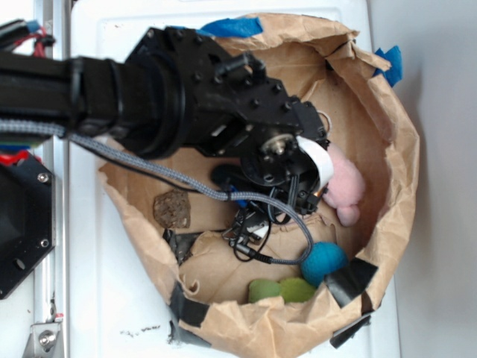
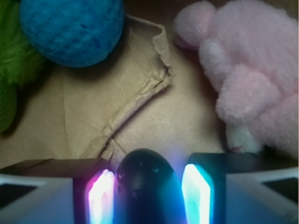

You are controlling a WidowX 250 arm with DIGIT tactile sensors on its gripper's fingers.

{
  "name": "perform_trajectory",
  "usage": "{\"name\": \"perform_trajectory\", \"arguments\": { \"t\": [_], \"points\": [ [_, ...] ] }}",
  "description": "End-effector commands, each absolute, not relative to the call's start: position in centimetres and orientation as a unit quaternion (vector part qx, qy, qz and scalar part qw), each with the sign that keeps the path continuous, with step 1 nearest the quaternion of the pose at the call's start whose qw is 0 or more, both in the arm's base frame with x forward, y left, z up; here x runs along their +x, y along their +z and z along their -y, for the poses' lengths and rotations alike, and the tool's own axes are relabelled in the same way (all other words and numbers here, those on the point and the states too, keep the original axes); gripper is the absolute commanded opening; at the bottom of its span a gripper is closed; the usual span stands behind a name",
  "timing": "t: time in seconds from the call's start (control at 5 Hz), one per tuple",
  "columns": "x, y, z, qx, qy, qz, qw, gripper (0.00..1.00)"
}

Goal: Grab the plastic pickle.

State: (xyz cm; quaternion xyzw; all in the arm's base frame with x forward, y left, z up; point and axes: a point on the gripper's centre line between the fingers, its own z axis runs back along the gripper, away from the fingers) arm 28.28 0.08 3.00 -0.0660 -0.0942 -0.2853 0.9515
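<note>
Here the tool straddles the plastic pickle on the brown paper, fingers hugging both sides though firm clamping is unclear, so squeeze evenly at mid-body lest the glossy capsule slip out.

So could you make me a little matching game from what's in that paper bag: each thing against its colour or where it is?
Things:
1. pickle
2. ball
3. bunny
4. lumpy toy

Descriptions:
A. pink and fluffy
B. between the gripper's fingers
C. yellow-green, at the bag's lower wall
D. blue and dimpled

Pairs: 1-B, 2-D, 3-A, 4-C
</note>
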Motion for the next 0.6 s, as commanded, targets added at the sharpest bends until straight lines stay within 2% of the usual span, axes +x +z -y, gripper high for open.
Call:
{"name": "perform_trajectory", "arguments": {
  "t": [0.0, 0.2, 0.4],
  "points": [
    [28.1, 5.4, 1.1, -0.048, -0.297, 0.124, 0.946, 0.00],
    [27.8, 10.4, 1.4, -0.020, -0.240, 0.166, 0.956, 0.00],
    [27.3, 15.5, 1.5, -0.043, -0.145, 0.193, 0.969, 0.00]
  ]
}}
